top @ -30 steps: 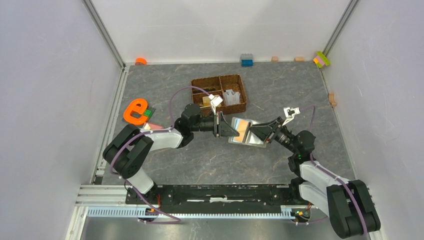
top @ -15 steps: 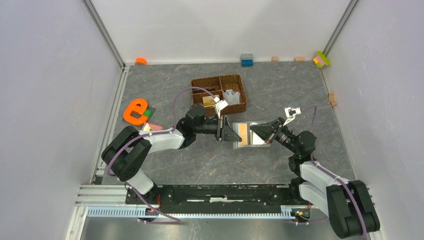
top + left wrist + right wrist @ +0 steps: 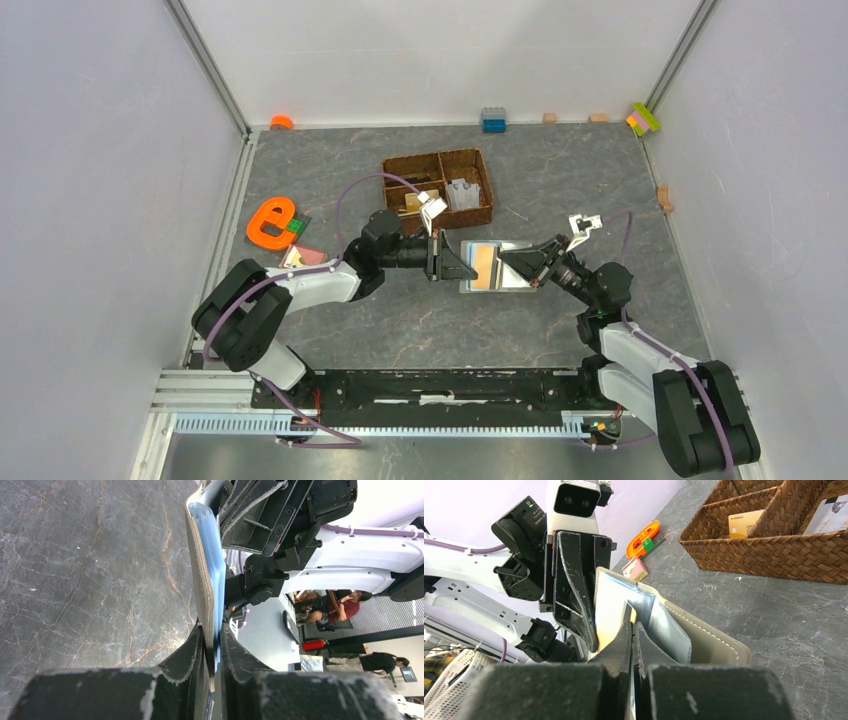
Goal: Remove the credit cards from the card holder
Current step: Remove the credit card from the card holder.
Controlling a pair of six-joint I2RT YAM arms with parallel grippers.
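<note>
The card holder (image 3: 517, 274) lies open and is held just above the table, its silvery-blue inside facing up. My left gripper (image 3: 462, 263) is shut on its left edge, and the left wrist view shows the holder (image 3: 202, 565) edge-on between the fingers of the left gripper (image 3: 212, 640). An orange-tan credit card (image 3: 482, 266) lies across the holder's left half. My right gripper (image 3: 506, 259) reaches in from the right. In the right wrist view the right gripper (image 3: 631, 622) is shut on the thin edge of the card (image 3: 610, 612), beside the holder's blue pocket (image 3: 669, 630).
A brown woven divided basket (image 3: 436, 154) stands just behind the grippers, with a yellow card (image 3: 744, 522) in one compartment. An orange letter "e" (image 3: 270, 222) and a small pink block (image 3: 305, 255) lie at the left. A blue brick (image 3: 493, 119) sits by the back wall.
My right gripper has shut at the holder's pocket. The orange-tan card now shows over the holder's left half. My left gripper shifted slightly left and back while keeping hold of the holder.
</note>
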